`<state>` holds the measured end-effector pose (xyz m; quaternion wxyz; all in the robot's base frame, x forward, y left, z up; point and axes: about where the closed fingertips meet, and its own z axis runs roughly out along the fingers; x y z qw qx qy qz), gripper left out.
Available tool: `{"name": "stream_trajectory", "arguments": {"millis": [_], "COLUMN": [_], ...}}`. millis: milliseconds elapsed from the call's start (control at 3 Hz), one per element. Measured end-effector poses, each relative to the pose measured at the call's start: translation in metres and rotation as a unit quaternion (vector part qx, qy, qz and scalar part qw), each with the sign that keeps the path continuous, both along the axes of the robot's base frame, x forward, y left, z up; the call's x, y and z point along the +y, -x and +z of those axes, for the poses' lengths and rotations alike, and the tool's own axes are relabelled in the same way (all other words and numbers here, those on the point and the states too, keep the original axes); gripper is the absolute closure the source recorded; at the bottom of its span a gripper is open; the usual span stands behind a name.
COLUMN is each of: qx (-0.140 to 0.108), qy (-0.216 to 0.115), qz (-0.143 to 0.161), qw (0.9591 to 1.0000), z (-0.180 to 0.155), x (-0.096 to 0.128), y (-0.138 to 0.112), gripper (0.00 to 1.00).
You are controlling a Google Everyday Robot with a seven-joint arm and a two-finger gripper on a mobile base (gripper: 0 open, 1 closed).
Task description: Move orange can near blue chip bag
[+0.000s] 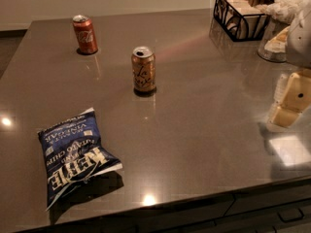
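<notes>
Can: amber-orange metal drink can (144, 69), upright mid-counter (204, 130), well apart from the bag.
Bag: crinkly dark-blue chip bag (73, 157), flat near the front-left edge.
Gripper: pale gripper (287, 101) at the right edge, far from the can, carrying nothing; spread fully open.
Progress: apparently nothing done; reach, grasp, carry and set-down all remain.

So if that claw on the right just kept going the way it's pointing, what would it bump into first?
Probably the counter itself. The gripper hangs at the right edge and seems angled down and leftward. The orange can stands far off that way, though depth is hard to judge.
</notes>
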<state>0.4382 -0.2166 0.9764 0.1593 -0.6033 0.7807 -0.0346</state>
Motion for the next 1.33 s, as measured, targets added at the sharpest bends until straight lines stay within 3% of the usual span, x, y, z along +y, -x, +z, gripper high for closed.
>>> {"name": "stream_trajectory", "arguments": {"millis": [667, 1333], "qx": [0.001, -0.025], "qy": [-0.009, -0.066], "qz": [0.0, 0.023], "qw": [1.0, 0.9972], "z": [0.001, -0.016], "x": [0.009, 0.081], "y": [-0.012, -0.073], "gripper": [0.0, 0.0]}}
